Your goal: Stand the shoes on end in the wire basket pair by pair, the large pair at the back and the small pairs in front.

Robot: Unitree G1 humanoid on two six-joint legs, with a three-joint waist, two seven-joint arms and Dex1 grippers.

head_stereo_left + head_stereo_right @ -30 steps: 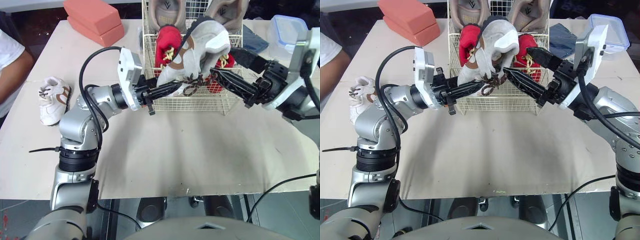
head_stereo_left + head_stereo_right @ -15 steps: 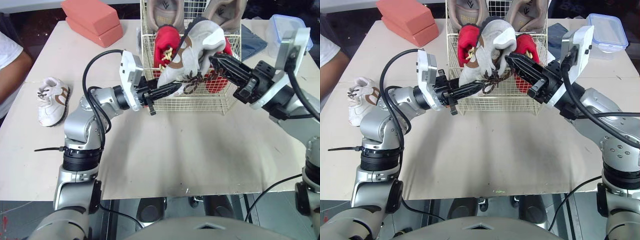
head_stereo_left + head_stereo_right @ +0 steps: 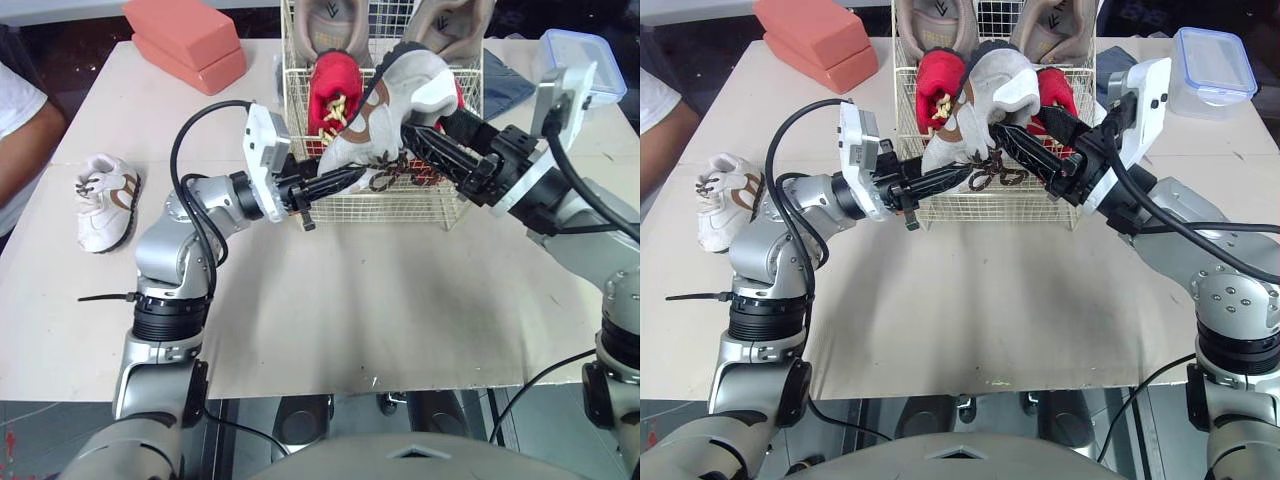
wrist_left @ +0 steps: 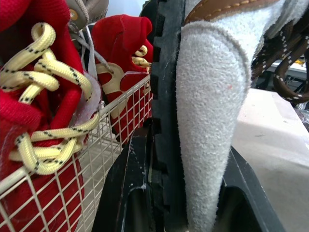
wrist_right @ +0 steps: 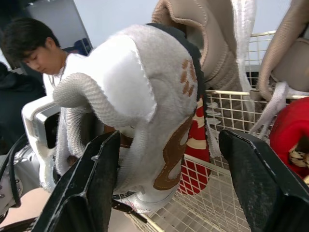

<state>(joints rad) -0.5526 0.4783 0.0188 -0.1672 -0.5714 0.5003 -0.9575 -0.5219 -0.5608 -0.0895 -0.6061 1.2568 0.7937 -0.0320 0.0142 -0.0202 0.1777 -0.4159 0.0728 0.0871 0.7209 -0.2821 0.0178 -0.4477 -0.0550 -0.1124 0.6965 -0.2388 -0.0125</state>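
A grey-white shoe with brown trim (image 3: 385, 115) hangs tilted over the front of the wire basket (image 3: 370, 212). My left gripper (image 3: 350, 178) is shut on its toe end, the sole and upper (image 4: 212, 121) pinched between the fingers (image 4: 123, 193). My right gripper (image 3: 422, 150) is open, its fingers (image 5: 96, 193) straddling the shoe's heel (image 5: 130, 106) from the right. Two red shoes (image 3: 335, 85) stand on end in the basket's front row, and two large tan shoes (image 3: 335, 20) stand at the back. The grey-white shoe's mate (image 3: 105, 200) lies on the table at the left.
Two salmon blocks (image 3: 185, 40) lie at the back left. A lidded plastic box (image 3: 575, 50) and a blue cloth (image 3: 505, 80) sit right of the basket. A person's arm (image 3: 25, 130) rests at the table's left edge. Bare table spreads in front of the basket.
My right gripper has moved left, closing in on the shoe's heel. The shoe has barely moved, still held by my left gripper.
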